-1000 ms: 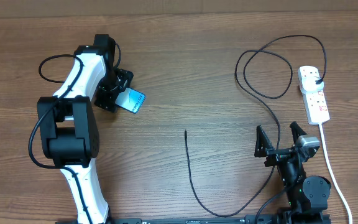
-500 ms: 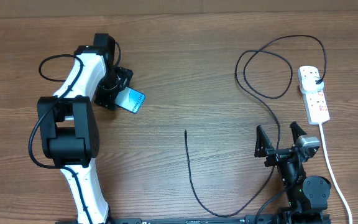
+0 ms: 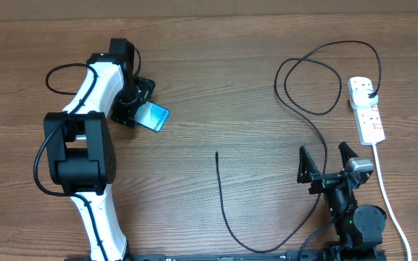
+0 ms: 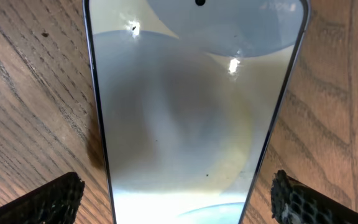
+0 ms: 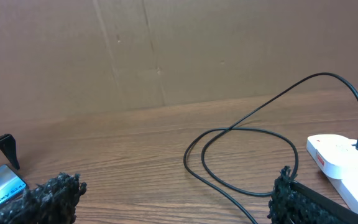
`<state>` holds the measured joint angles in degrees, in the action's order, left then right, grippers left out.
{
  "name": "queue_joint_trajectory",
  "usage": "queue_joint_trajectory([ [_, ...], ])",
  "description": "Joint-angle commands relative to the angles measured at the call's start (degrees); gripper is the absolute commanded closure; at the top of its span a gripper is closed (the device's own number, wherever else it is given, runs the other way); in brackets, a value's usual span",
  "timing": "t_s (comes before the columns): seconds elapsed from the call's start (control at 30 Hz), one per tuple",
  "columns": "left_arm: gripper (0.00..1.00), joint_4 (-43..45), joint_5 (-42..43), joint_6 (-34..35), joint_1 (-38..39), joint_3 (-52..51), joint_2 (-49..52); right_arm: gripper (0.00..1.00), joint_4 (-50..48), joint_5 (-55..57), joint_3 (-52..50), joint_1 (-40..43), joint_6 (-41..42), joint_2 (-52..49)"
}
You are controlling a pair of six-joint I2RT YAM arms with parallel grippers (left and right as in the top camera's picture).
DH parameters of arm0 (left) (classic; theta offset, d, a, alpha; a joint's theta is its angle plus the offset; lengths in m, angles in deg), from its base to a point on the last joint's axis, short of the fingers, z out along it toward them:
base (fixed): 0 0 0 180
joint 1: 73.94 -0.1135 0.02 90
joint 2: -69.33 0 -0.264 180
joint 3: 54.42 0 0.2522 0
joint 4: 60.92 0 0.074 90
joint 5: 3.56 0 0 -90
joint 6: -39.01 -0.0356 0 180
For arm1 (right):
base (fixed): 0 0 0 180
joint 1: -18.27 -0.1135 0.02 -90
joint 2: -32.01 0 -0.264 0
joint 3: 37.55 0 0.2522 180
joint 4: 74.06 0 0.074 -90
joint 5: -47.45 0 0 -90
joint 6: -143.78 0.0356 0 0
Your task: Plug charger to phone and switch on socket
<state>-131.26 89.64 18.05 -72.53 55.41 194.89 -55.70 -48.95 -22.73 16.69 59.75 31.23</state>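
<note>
Wood-grain table (image 3: 216, 87): the slim, glowing blue-white smartphone (image 3: 155, 117) lies flat between the left gripper's (image 3: 142, 109) wide-open jaws, and the left wrist view shows gaps on both sides. The right wrist view reads "Galaxy" on it; the right gripper (image 3: 323, 149) is also wide open and empty. Only the overhead view shows the thin black charger cable's (image 3: 218, 163) loose tip mid-table, its plug in the white oblong power strip (image 3: 366, 112).

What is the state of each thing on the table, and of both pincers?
phone: lying on the table, screen lit, no cable connected.
charger: plug in the socket, connector tip free on the table, apart from the phone.
socket: holds the charger plug; switch position too small to tell.
left pincer: open, a finger on each side of the phone.
right pincer: open, empty.
</note>
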Motion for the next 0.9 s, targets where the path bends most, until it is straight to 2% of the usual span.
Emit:
queue_joint_trajectory([
  [0.0, 0.00, 0.1, -0.9, 0.9, 0.1, -1.1, 0.8, 0.00, -0.2, 0.8, -0.6, -0.3, 0.0, 0.6],
  [0.5, 0.00, 0.1, -2.3, 0.9, 0.1, -1.3, 0.8, 0.00, -0.2, 0.8, -0.6, -0.3, 0.0, 0.6],
  [0.87, 0.00, 0.1, -1.7, 3.4, 0.1, -1.5, 0.8, 0.00, -0.2, 0.8, -0.6, -0.3, 0.0, 0.6],
])
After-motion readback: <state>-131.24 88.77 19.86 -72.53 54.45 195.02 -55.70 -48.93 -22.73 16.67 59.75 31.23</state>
